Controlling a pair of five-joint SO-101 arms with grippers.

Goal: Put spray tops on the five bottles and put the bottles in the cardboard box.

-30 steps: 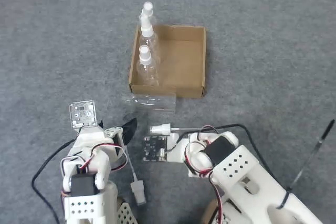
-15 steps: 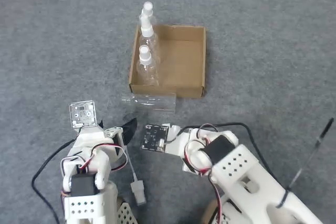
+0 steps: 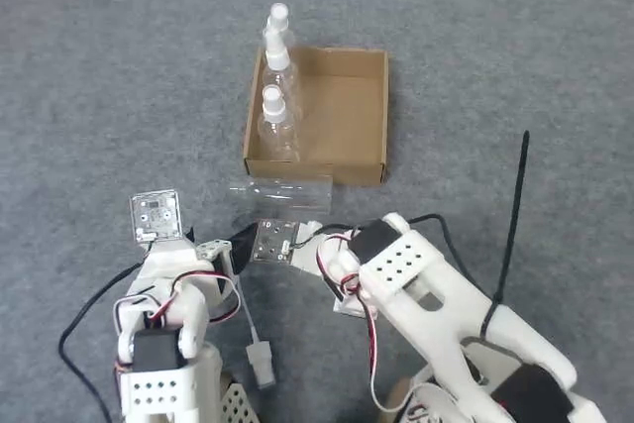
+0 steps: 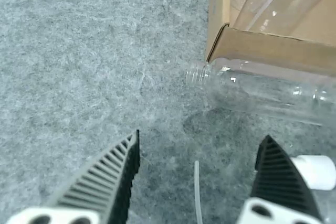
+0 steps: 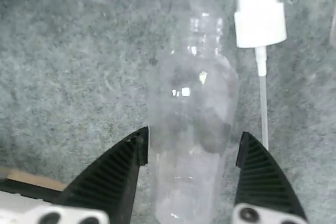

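A clear uncapped bottle [image 3: 282,190] lies on its side just in front of the cardboard box [image 3: 342,160]. My right gripper [image 5: 189,177] is open, with a finger on each side of a second lying bottle [image 5: 191,108]. A white spray top [image 5: 260,22] with its thin tube lies beside the bottle's neck. My left gripper [image 4: 194,182] is open and empty, a little short of the first bottle's [image 4: 262,90] threaded mouth. The spray top [image 4: 317,171] lies close to one left finger. Three capped bottles [image 3: 277,121] stand along the box's left wall.
Another spray top [image 3: 262,362] with its tube lies on the grey mat beside the left arm's base. A black cable [image 3: 515,205] sticks up from the right arm. The right half of the box is bare cardboard [image 3: 347,96].
The right arm has swung left and forward, covering the spray top in the high view and bringing its gripper over the second lying bottle. The left arm has stayed still.
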